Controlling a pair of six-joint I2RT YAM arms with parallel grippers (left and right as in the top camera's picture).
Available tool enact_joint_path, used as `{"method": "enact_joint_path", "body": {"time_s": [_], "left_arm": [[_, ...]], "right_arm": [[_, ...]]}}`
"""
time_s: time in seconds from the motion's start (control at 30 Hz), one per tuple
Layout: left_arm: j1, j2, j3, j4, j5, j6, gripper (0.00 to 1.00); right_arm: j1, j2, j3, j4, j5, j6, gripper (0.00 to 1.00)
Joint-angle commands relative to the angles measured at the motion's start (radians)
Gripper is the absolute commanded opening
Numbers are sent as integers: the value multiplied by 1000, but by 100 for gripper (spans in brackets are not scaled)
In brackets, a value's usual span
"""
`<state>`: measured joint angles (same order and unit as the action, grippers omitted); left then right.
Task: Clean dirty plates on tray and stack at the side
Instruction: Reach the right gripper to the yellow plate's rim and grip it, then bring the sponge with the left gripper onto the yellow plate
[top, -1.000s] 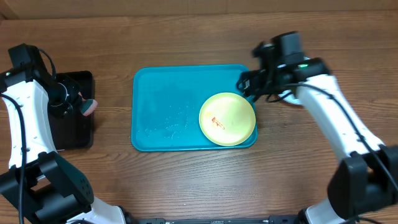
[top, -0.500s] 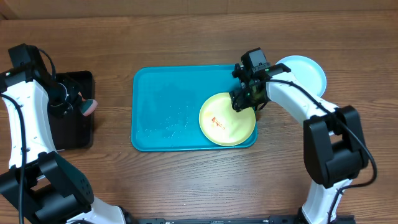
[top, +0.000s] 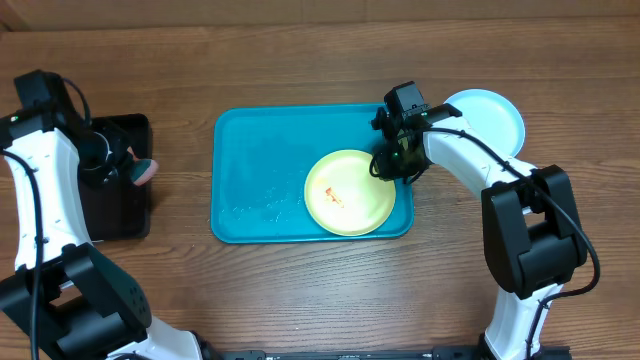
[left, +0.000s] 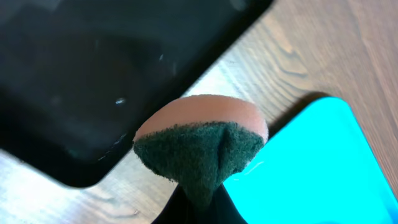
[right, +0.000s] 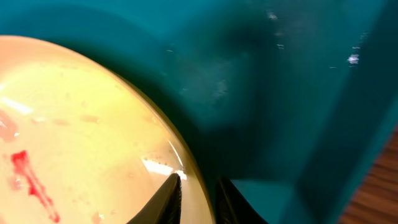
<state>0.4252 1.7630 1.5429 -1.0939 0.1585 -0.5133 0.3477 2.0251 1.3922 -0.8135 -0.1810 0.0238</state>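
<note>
A yellow-green plate (top: 349, 192) with a red smear (top: 335, 197) lies in the right half of the turquoise tray (top: 250, 140). My right gripper (top: 392, 163) is at the plate's right rim. In the right wrist view its two fingers straddle that rim, one over the plate (right: 81, 124) and one outside it, and the right gripper (right: 198, 180) is still part open around the rim. A pale blue plate (top: 490, 115) rests on the table right of the tray. My left gripper (top: 125, 170) is shut on a pink and green sponge (left: 199, 149), held beside the tray's left side.
A black tray (top: 115, 210) lies at the left under my left arm, and its corner (left: 93, 74) fills the upper left of the left wrist view. The tray's raised wall (right: 336, 112) stands close to my right fingers. Water droplets (top: 275, 195) dot the tray floor.
My right arm swung in to the yellow-green plate and its jaws are closing on the rim. The plate has slid a little to the left. The left arm has not moved.
</note>
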Motion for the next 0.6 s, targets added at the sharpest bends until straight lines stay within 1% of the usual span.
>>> {"method": "enact_joint_path", "body": {"time_s": [0.0, 0.03, 0.13, 0.17, 0.27, 0.3, 0.37, 0.47, 0.5, 0.57], "left_arm": [[-72, 0, -31, 37, 116, 109, 4], [-95, 0, -36, 46, 129, 127, 4], [-172, 4, -39, 54, 129, 161, 4], [-195, 4, -39, 55, 129, 167, 4], [-276, 4, -39, 56, 127, 178, 4], [-299, 4, -39, 56, 127, 183, 4], [-347, 4, -39, 55, 126, 202, 4], [-415, 4, -40, 49, 123, 203, 4], [-443, 4, -43, 47, 123, 203, 5], [-487, 4, -52, 44, 123, 199, 4]], "right_arm": [[53, 26, -6, 34, -101, 183, 26], [66, 32, -6, 45, -97, 216, 38], [101, 61, -6, 50, -25, 315, 38], [109, 67, -6, 41, 5, 337, 40], [120, 85, -6, -5, 55, 350, 41], [120, 87, -6, -17, 63, 350, 40], [120, 87, -6, -36, 69, 347, 33], [120, 87, -6, -38, 45, 352, 11], [120, 87, -6, -34, 32, 375, 7], [125, 87, -6, -23, 4, 423, 4]]}}
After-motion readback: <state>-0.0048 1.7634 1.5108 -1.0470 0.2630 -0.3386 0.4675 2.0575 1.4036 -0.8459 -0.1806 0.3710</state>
